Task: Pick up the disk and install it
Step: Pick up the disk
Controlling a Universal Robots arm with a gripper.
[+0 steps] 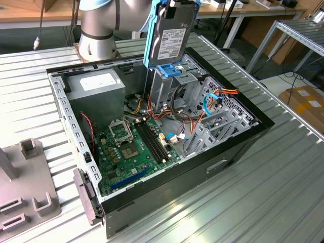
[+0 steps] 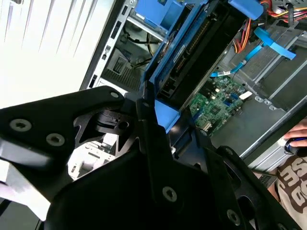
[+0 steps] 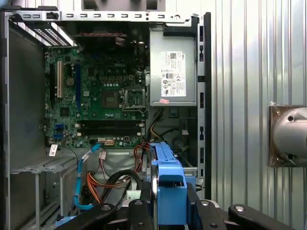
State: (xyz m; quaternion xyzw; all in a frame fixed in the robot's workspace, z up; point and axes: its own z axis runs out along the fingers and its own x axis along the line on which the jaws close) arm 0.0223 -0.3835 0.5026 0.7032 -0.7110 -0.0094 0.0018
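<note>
Currently the disk (image 1: 172, 31) is held upright on edge above the open computer case (image 1: 167, 188), directly over the blue-topped drive cage (image 1: 169, 72). Contact between the two cannot be told. The gripper (image 2: 160, 115) is clenched on the disk's blue rail. A motherboard (image 1: 134, 147) and a grey power supply (image 1: 96, 87) are noted inside the case.

The arm (image 1: 97, 23) is a smooth silver-grey cylinder with a dark band at its joint. The end effector (image 2: 163, 120) is matte black, made of flat angular link plates with round silvery screws, perhaps bolts.
</note>
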